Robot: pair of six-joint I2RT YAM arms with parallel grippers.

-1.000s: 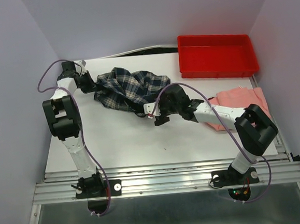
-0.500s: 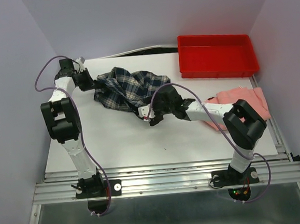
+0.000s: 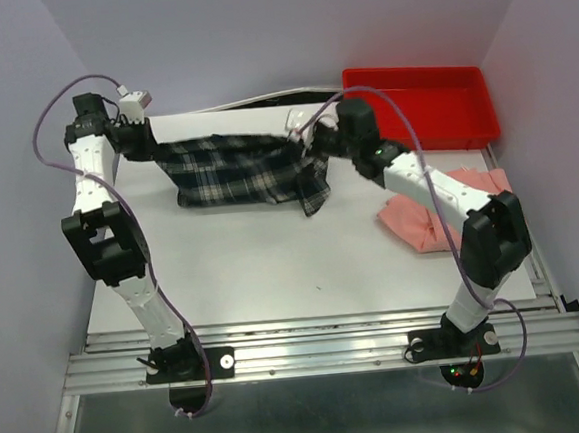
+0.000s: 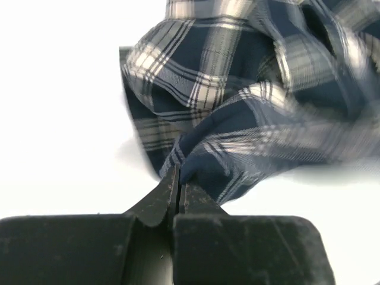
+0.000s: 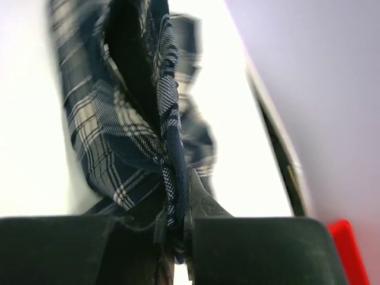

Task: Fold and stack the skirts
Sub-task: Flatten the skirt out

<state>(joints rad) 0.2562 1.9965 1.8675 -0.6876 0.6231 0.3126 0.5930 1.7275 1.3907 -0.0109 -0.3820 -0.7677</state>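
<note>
Just left of the red tray, above the white table, the plaid skirt is stretched out between both arms like a banner. The left gripper has one top corner, at the end far from the tray. The right gripper has the other top corner, just beside the tray's near-left corner. The top edge runs almost straight between the two, and the cloth drops from it in one broad sheet. A loose tail droops lower at the end nearer the tray. Whether the bottom hem touches the table, I can't tell from above.

Over to the left wrist view: the fingers are pressed tight together, with a fold of navy-and-white check pinched right at their tips. The rest of the cloth bunches up beyond them, and it is blurred on the right of the picture.

The right wrist view shows the same grip. Those jaws are clamped on a thin gathered edge of the plaid, and the cloth trails away from the fingertips in dark folds. A sliver of the tray peeks in at the lower right corner.

And the pink skirt? It lies crumpled on the table in front of the tray, toward the tray's right end. It is well apart from the plaid one and clear of both grippers, and the right arm's forearm crosses over its far edge.
</note>
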